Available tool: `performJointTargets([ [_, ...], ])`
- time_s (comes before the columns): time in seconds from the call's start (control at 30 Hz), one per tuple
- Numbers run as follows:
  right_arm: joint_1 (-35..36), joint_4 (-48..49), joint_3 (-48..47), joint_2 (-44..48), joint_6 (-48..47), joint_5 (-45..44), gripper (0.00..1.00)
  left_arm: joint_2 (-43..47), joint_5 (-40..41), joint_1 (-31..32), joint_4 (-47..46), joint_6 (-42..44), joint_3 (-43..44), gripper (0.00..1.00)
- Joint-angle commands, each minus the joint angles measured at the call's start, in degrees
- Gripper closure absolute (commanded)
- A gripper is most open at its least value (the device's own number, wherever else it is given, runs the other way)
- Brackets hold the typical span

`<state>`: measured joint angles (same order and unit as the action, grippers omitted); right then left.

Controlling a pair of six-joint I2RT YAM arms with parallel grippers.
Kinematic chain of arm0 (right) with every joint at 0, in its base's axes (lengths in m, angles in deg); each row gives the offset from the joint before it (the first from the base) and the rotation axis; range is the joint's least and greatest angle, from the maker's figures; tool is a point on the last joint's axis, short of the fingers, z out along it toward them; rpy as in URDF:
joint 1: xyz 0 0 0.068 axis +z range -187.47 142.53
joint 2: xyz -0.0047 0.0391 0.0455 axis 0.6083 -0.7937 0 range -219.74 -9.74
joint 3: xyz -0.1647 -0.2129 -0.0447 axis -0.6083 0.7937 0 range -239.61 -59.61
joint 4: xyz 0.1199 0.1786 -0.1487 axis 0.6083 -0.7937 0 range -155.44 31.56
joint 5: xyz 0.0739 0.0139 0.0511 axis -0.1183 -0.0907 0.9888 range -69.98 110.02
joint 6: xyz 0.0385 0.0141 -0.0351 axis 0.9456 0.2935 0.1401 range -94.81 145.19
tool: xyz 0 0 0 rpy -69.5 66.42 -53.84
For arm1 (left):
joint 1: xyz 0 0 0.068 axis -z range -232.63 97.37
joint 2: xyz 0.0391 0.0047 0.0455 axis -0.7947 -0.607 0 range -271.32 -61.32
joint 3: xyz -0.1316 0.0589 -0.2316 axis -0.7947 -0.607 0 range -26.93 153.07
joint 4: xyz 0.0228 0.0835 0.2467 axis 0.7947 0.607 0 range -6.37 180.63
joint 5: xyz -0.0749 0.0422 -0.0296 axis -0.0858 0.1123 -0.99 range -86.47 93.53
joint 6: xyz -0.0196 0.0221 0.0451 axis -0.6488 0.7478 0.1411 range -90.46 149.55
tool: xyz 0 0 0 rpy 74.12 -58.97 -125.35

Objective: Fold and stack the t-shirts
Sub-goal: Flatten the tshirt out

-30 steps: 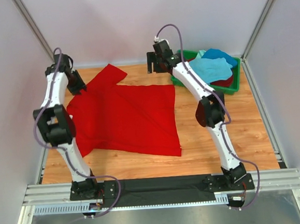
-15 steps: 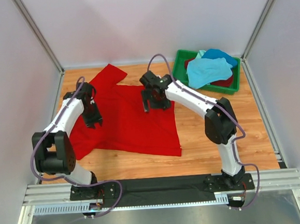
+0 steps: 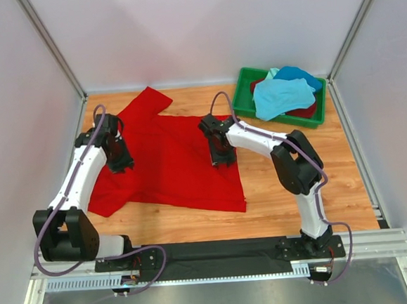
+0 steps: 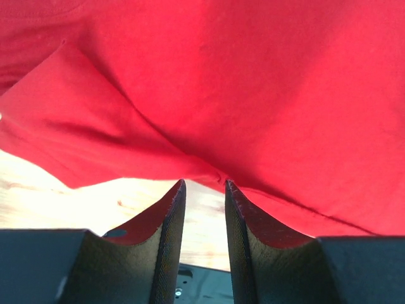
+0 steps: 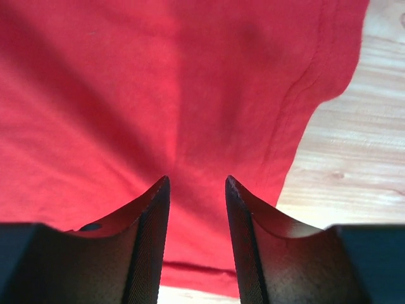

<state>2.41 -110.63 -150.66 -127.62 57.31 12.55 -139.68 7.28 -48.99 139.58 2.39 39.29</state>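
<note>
A bright red t-shirt (image 3: 168,155) lies spread flat on the wooden table. My left gripper (image 3: 122,164) is over its left side, near the sleeve. In the left wrist view the left gripper (image 4: 204,185) is open, its tips above a folded edge of the red t-shirt (image 4: 253,95), with bare wood between the fingers. My right gripper (image 3: 222,159) is down on the shirt's right part. In the right wrist view the right gripper (image 5: 197,180) is open over flat red t-shirt (image 5: 158,95) cloth, close to a hem. Nothing is held.
A green bin (image 3: 240,101) stands at the back right and holds a turquoise t-shirt (image 3: 280,96), a blue t-shirt (image 3: 299,74) and a dark red t-shirt (image 3: 302,110). Grey walls close the table on three sides. Bare wood (image 3: 299,208) lies right of the red shirt.
Both arms came from the back of the table over the red shirt, the left level to its left side, the right down to its right part. The right jaws narrowed.
</note>
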Motion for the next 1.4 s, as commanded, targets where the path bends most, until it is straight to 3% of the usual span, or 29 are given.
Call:
performJointTargets([
  [0.0,-1.81,4.27,2.53,-1.11,-1.17,-3.86,0.58,2.69,1.0,0.14,1.62,-0.09,-0.91,0.61],
  [0.2,-7.78,5.16,4.73,-4.01,-5.04,-9.04,0.57,3.57,-1.02,0.14,3.12,-1.05,-0.38,0.61],
  [0.4,-10.87,4.02,5.35,-1.3,-10.14,-15.19,0.5,2.08,-2.96,0.84,2.86,-1.15,-0.56,0.62],
  [0.63,-7.28,-2.92,0.52,6.78,-10.41,-12.76,0.31,1.99,-4.72,1.81,5.05,-2.81,0.4,0.62],
  [0.73,-2.36,-3.63,-2.64,9.95,-10.06,-7.23,0.27,5.06,-2.36,1.9,6.72,-4.57,-0.03,0.62],
  [0.83,1.95,1.1,-4.58,9.34,-6.91,5.93,0.28,9.19,2.92,1.81,8.13,-6.94,-1.0,0.62],
  [0.87,2.83,5.99,-4.49,8.56,-5.68,13.89,0.28,10.59,4.67,1.9,8.91,-7.64,-1.26,0.62],
  [0.97,7.04,12.17,-5.1,6.1,-0.93,23.94,0.29,11.04,9.25,1.81,10.67,-8.7,-0.83,0.61],
  [1.1,10.91,19.13,-2.82,4.95,0.32,29.34,0.27,10.69,7.78,1.72,10.33,-5.81,0.41,0.63],
  [1.23,12.42,18.69,-7.82,-0.41,-2.4,31.1,0.25,13.05,4.25,1.72,9.71,-6.41,-1.08,0.65],
  [1.37,12.94,16.08,-11.86,-4.89,-2.16,34.26,0.28,15.79,7.05,1.72,12.94,-8.35,-1.44,0.65],
])
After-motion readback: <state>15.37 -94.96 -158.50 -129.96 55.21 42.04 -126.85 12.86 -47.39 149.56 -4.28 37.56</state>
